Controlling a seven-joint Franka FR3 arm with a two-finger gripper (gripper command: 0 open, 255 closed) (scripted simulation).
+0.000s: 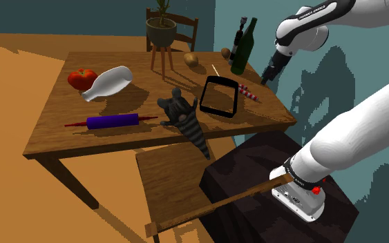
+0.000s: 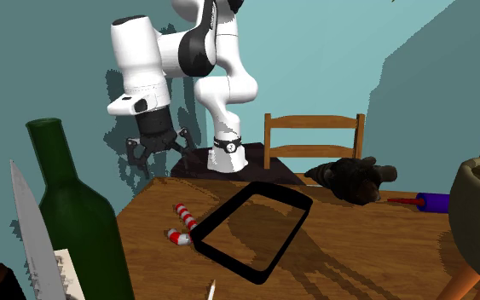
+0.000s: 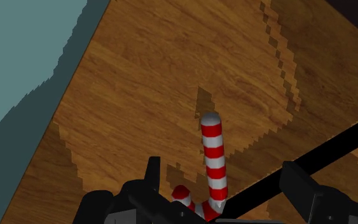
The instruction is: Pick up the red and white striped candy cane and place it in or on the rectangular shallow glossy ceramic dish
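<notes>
The red and white striped candy cane (image 1: 249, 92) lies on the wooden table (image 1: 117, 134) just beside the black-rimmed rectangular dish (image 1: 218, 112), near the table's edge. In the second exterior view the candy cane (image 2: 183, 223) rests left of the dish (image 2: 229, 262). My gripper (image 2: 154, 149) hangs open above the table's edge, over the cane and clear of it. In the wrist view the cane (image 3: 213, 162) lies on the wood between my spread fingers (image 3: 149, 181), its hook nearest the gripper (image 3: 222, 191). The dish rim (image 3: 336, 145) runs close alongside.
A green bottle (image 1: 242, 47), a potato (image 1: 191, 59) and a potted plant on a stool (image 1: 162, 31) stand at the table's back. A dark plush cat (image 1: 184, 117), a purple rolling pin (image 1: 112, 121), a white bottle (image 1: 109, 83) and a tomato (image 1: 81, 78) lie further along. A chair (image 1: 179, 186) stands by the front.
</notes>
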